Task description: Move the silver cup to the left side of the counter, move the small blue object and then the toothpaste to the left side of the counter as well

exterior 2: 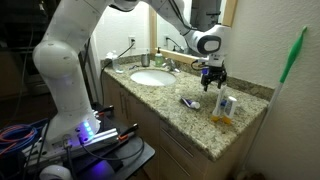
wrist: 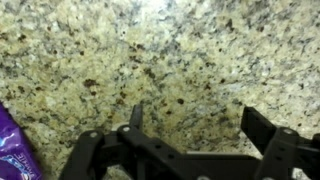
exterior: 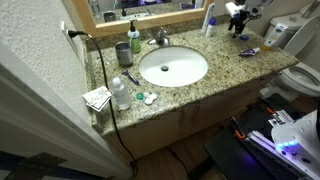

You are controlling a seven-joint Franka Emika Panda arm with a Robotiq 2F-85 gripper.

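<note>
The silver cup (exterior: 122, 52) stands at the back left of the granite counter (exterior: 225, 70), beside the green soap bottle (exterior: 134, 42). The blue-purple toothpaste tube (exterior: 248, 52) lies flat on the right end of the counter; it also shows in an exterior view (exterior 2: 190, 102) and at the left edge of the wrist view (wrist: 14, 146). My gripper (exterior 2: 213, 75) hangs open and empty just above bare granite, a little behind the tube toward the wall. In the wrist view its fingers (wrist: 197, 125) have only stone between them. I cannot make out the small blue object.
The oval white sink (exterior: 172, 67) and faucet (exterior: 160, 38) fill the counter's middle. A tall white tube (exterior: 209, 19) stands by the mirror. A clear bottle (exterior: 120, 93), papers (exterior: 97, 97) and small round items (exterior: 143, 97) crowd the front left. A toilet (exterior: 300, 76) stands beyond the right end.
</note>
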